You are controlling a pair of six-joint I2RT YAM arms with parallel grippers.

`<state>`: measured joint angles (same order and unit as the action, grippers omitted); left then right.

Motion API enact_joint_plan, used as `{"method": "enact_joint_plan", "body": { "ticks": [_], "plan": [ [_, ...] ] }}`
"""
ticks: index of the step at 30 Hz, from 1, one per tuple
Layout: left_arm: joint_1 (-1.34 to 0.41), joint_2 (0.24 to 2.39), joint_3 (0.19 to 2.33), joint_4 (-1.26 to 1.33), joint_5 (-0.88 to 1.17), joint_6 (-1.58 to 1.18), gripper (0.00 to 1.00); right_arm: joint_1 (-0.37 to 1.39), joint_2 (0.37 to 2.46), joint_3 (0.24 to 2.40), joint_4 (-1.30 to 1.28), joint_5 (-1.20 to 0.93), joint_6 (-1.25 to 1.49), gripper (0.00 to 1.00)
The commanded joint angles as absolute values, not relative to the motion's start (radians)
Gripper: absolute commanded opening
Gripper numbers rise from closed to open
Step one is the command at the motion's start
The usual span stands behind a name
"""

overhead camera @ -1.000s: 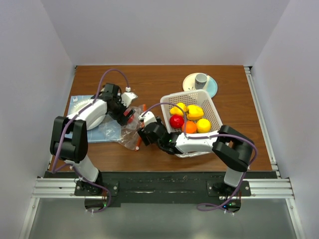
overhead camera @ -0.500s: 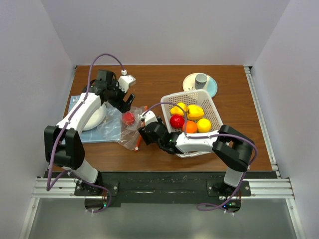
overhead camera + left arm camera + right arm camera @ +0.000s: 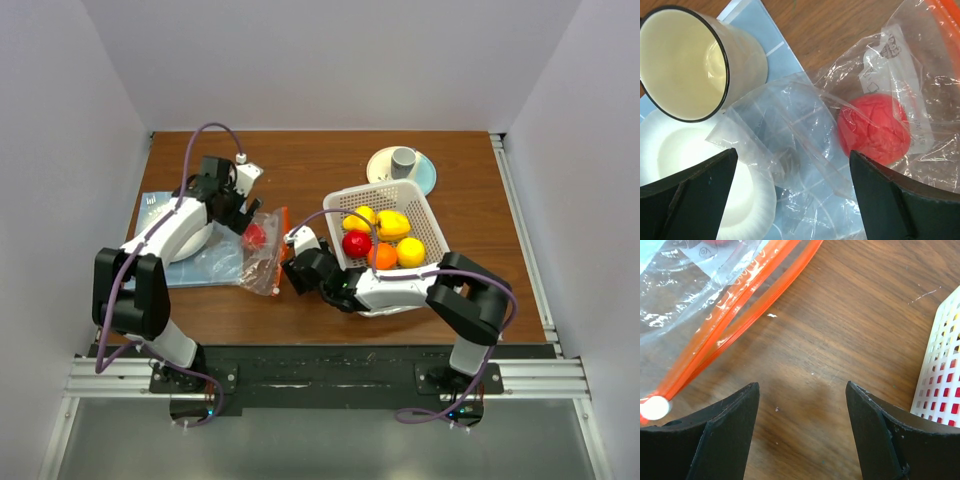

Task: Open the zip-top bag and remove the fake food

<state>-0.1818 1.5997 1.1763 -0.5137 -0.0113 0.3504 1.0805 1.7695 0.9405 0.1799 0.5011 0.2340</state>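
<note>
The clear zip-top bag (image 3: 262,258) lies crumpled on the table between my two arms, its orange-red zip strip (image 3: 740,305) on the side toward the basket. One red piece of fake food (image 3: 872,130) sits inside it, also visible from above (image 3: 256,236). More fake food (image 3: 382,236) in yellow, red and orange fills the white basket (image 3: 415,195). My left gripper (image 3: 792,157) hovers open just above the bag's far left side, holding nothing. Close to the wood, my right gripper (image 3: 802,387) stands open beside the zip strip, with only bare table between its fingers.
A cream cup (image 3: 685,65) and a white bowl (image 3: 685,170) rest on a blue mat (image 3: 170,268) under the left arm. A pale plate (image 3: 425,175) with a small grey cup (image 3: 403,160) stands behind the basket. The basket wall (image 3: 940,365) is just right of my right gripper.
My left gripper has stayed open at the bag, lifted back toward the far left and settled just above it. The red food now shows more fully inside the bag. The right arm barely moved.
</note>
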Motion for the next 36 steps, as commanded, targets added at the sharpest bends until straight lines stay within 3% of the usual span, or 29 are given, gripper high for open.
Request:
{"method": "enact_joint_plan", "body": {
  "ticks": [1, 22, 36],
  "plan": [
    [-0.202, 1.592, 1.132, -0.457, -0.074, 0.345, 1.0, 1.077, 1.706, 0.933, 0.204, 0.515, 0.252, 0.74],
    [-0.255, 1.686, 1.046, -0.388, -0.077, 0.376, 1.0, 1.063, 1.802, 1.045, 0.253, 0.517, 0.14, 0.75],
    [-0.264, 1.686, 0.925, -0.196, -0.037, 0.469, 1.0, 1.042, 1.789, 1.032, 0.261, 0.526, 0.146, 0.75]
  ]
}}
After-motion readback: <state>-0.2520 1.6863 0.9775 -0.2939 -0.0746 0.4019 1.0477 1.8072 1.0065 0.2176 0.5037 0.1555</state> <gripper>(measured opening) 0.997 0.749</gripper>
